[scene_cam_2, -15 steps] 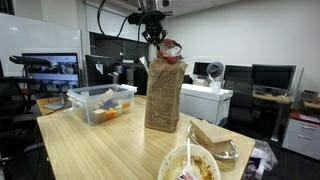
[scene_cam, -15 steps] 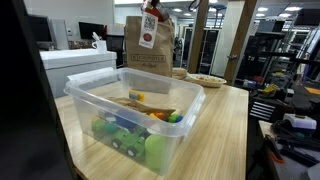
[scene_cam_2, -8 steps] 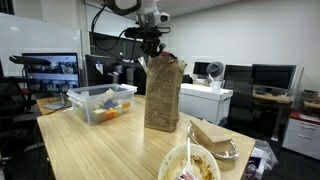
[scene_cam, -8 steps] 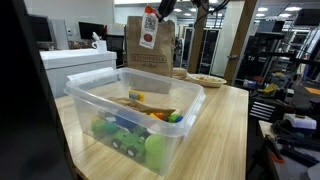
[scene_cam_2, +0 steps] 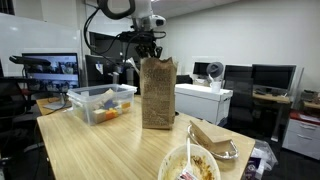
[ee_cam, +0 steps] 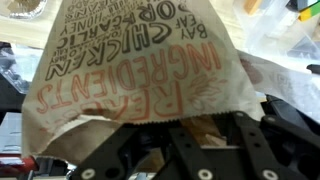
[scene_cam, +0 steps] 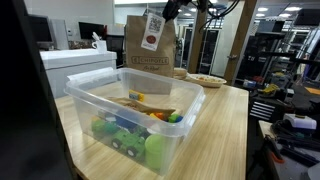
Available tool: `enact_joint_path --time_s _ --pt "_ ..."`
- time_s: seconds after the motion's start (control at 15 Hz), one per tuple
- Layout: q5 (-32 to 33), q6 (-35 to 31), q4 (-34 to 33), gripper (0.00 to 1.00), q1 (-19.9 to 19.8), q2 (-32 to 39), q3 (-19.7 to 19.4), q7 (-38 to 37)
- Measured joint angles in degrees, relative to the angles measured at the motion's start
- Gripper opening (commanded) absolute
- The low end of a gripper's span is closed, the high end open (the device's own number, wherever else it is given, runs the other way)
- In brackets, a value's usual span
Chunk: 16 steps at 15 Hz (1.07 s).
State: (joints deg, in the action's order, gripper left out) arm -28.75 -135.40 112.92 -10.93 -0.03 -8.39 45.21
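A brown paper bag stands upright on the wooden table, with a red and white label on its upper front. My gripper hovers right at the bag's top edge, toward one corner. In the wrist view the printed bag fills the picture, and its serrated top edge lies just beyond my gripper. The two black fingers stand apart with a gap between them and do not pinch the paper.
A clear plastic bin of colourful toys sits near the bag, also seen as the bin. A bowl of food and a foil wrap lie at the table's near end. Desks and monitors surround the table.
The bag still stands straight on the table. My gripper has moved down to the top edge and its fingers have parted.
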Motion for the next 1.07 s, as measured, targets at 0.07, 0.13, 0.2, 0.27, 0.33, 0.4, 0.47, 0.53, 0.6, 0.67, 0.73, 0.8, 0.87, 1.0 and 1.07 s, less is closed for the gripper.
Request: enact_joint_path --time_s 0.07,0.13,0.2,0.27,0.33,0.4,0.47,0.53,0.6,0.67,0.73,0.8,0.87,1.0,1.07 --pt "0.2 0.8 0.3 0.82 0.0 -0.8 -0.1 -0.1" --pt "0.4 1.6 0.3 0.9 0.0 -1.5 -0.2 -0.2" --pt "0.4 2.3 0.3 0.95 0.0 -2.3 -0.3 -0.5" --pt "0.4 2.8 0.3 1.0 0.0 -3.1 -0.4 -0.9" --pt "0.4 3.0 0.2 1.0 0.0 -4.1 -0.6 -1.4" --pt "0.4 3.0 0.0 1.0 0.0 -5.1 -1.0 -2.2" --pt "0.4 3.0 -0.3 1.0 0.0 -5.6 -1.3 -3.0" --pt "0.4 3.0 -1.1 1.0 0.0 -6.0 -2.3 -4.2" --pt "0.4 2.8 -1.2 1.0 0.0 -6.0 -2.6 -5.2" --pt "2.7 2.4 -1.0 1.0 -0.1 -5.9 -3.2 -7.2" --pt "5.8 1.6 -0.1 1.0 -0.5 -5.6 -4.3 -9.1" --pt "8.9 0.6 1.3 1.0 -1.2 -5.1 -5.4 -10.4" --pt "12.4 -0.9 3.0 1.0 -2.2 -4.2 -6.8 -11.9" --pt "19.2 -2.6 5.3 1.0 -4.1 -2.8 -8.7 -15.9" --pt "22.2 -2.8 6.1 1.0 -4.8 -2.2 -9.4 -18.0"
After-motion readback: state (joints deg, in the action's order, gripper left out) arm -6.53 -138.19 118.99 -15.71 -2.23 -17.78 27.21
